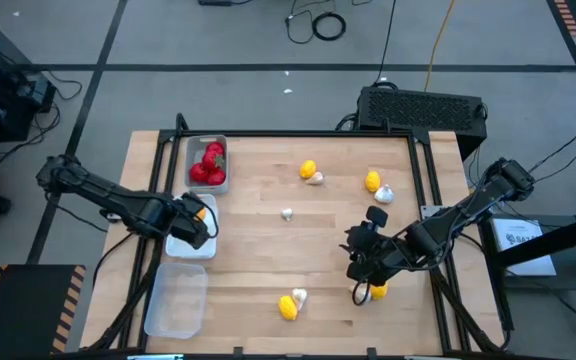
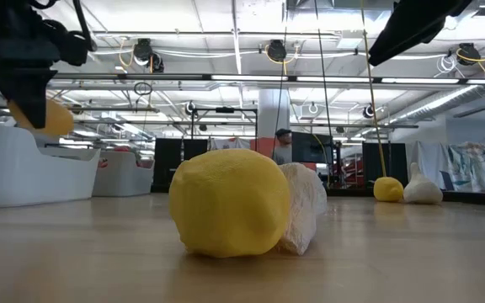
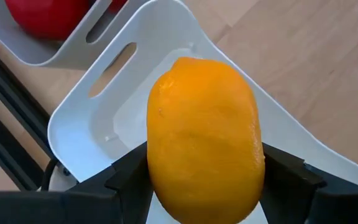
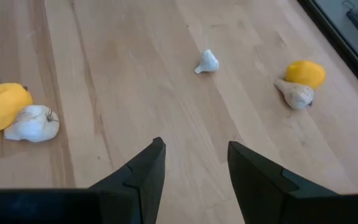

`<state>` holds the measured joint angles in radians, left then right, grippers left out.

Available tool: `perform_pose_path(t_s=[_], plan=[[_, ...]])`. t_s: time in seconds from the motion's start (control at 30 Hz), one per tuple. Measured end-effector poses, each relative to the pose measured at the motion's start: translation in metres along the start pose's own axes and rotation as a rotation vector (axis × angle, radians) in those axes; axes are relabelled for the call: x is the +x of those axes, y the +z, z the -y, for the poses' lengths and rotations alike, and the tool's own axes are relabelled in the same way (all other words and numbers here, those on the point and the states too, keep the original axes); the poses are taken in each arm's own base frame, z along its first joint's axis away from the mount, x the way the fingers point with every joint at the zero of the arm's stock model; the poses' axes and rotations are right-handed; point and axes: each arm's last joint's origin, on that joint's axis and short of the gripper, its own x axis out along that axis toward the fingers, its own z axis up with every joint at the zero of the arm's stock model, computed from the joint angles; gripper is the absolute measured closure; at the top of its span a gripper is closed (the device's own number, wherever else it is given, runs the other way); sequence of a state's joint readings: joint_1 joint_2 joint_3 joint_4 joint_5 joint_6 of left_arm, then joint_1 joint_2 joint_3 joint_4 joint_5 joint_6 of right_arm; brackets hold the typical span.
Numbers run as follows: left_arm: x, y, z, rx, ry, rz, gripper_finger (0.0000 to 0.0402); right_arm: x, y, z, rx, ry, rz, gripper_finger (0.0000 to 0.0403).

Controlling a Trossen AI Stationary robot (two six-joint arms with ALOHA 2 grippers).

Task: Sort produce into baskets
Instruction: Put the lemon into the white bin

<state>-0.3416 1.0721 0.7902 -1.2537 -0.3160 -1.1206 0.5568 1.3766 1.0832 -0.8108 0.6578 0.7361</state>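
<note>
The left gripper (image 1: 200, 214) covers part of the middle tray (image 1: 182, 245). In the left wrist view the lemon's (image 3: 204, 140) underside runs off the edge. The red pieces (image 3: 48, 15) are cropped there too.

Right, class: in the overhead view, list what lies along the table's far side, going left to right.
tray holding red pieces → yellow piece → garlic bulb → second yellow piece → second garlic bulb
</note>
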Motion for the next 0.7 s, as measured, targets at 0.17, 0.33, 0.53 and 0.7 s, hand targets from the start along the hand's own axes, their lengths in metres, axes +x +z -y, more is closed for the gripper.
perform_pose_path(t_s=[0.17, 0.33, 0.53, 0.7], plan=[[0.0000, 0.0002, -0.0001, 0.001, 0.004, 0.007, 0.0162, 0.0000, 0.0000, 0.0000, 0.001, 0.000, 0.000, 0.0239], [-0.0001, 0.0017, 0.0025, -0.008, -0.019, 0.026, 0.0162, 0.0000, 0.0000, 0.0000, 0.002, 0.000, 0.000, 0.0239], [-0.0001, 0.0021, 0.0027, -0.002, -0.018, 0.035, 0.0162, 0.0000, -0.0001, 0.0000, 0.003, 0.001, -0.001, 0.0239], [0.0001, 0.0030, 0.0031, -0.006, -0.021, 0.043, 0.0158, 0.0000, -0.0002, -0.0001, -0.001, 0.006, -0.006, 0.0239]])
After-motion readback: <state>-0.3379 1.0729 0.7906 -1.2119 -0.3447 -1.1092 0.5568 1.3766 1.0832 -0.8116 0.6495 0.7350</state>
